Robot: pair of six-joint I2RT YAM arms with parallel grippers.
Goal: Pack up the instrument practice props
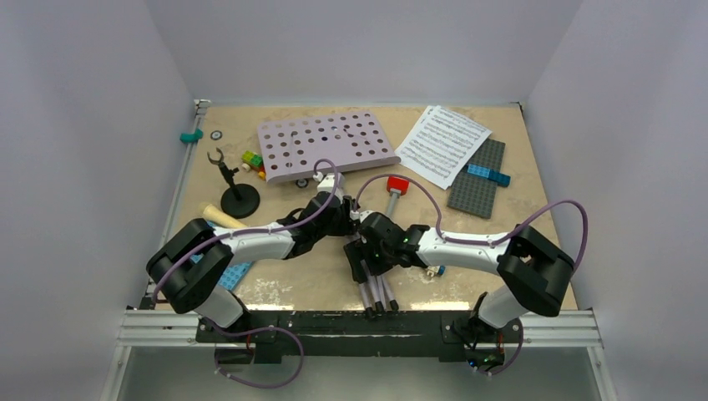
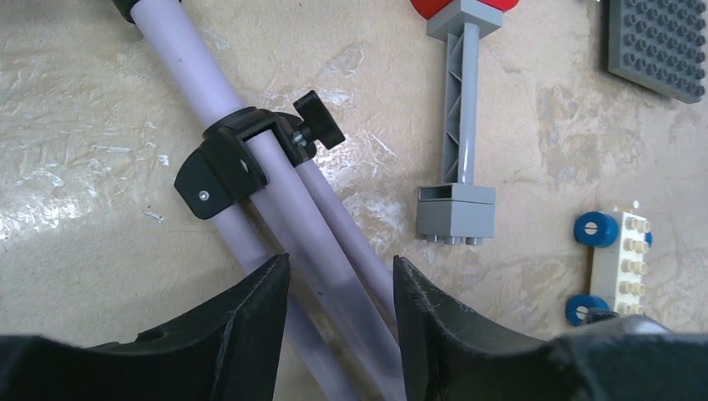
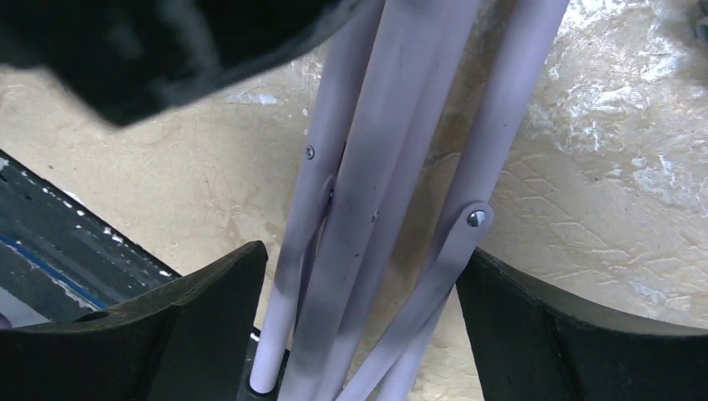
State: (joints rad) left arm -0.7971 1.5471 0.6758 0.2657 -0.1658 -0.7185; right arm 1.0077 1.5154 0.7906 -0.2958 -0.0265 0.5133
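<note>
Both arms [image 1: 250, 242] low, inward — jaws astride tripod legs [image 1: 376, 292].

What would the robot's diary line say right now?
left hand: open, straddling tripod legs | right hand: open, straddling same legs | sheet music: not packed

Two YAM arms, left arm [image 1: 250, 242] & right arm [image 1: 467, 249]: white link shells w/ black joint housings. Lilac cables [image 1: 576, 219] loop from behind each jaw pair. Left gripper [image 2: 341, 276] & right gripper [image 3: 361, 263] fingers [image 2: 242, 334]: matte black, wedge-shaped, grainy inner faces.
</note>
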